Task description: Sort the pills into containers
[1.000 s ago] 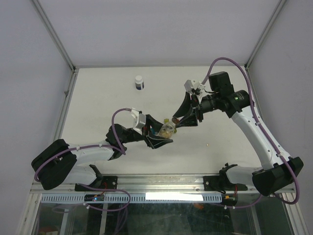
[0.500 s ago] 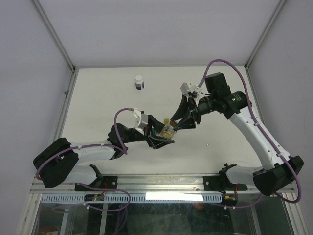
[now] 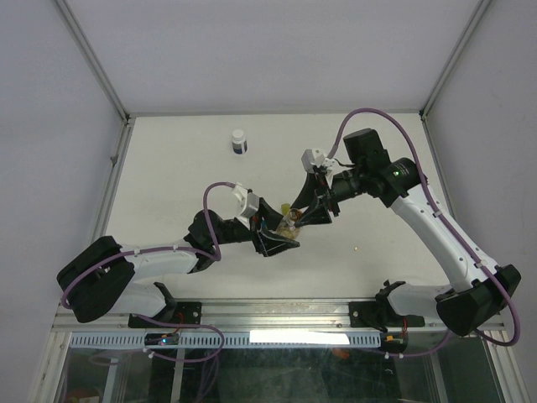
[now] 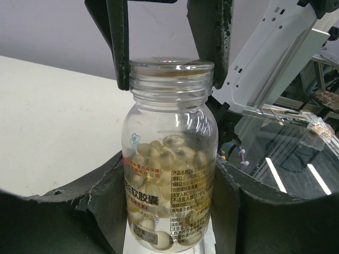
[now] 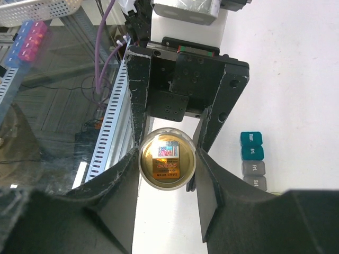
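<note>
Swinging inward over the last second, your right gripper (image 5: 168,161) now sits lower and further left above the white table (image 3: 185,168). Its wrist has rolled over and its jaw width is unchanged, and it pinches the top of the clear plastic bottle (image 4: 169,106) from both sides. Your left gripper (image 4: 168,177) has barely shifted and clamps the bottle's body upright.

Read that as both arms set for opening the bottle, so the sorting itself is not begun. The pale yellow roundish pills (image 4: 175,151) that you can make out sit inside the bottle. The strip of small joined cube compartments (image 5: 252,152) lies on the table near it, untouched.

You can tell from the left wrist view that a cap is on, though the top looks clear from the side and gold from above. Only teal, grey and yellow cubes of the strip show. The rest is cut off behind a finger, and from overhead the arms hide it. A pale speck (image 3: 357,248) on the table may be a stray pill, too small to call
</note>
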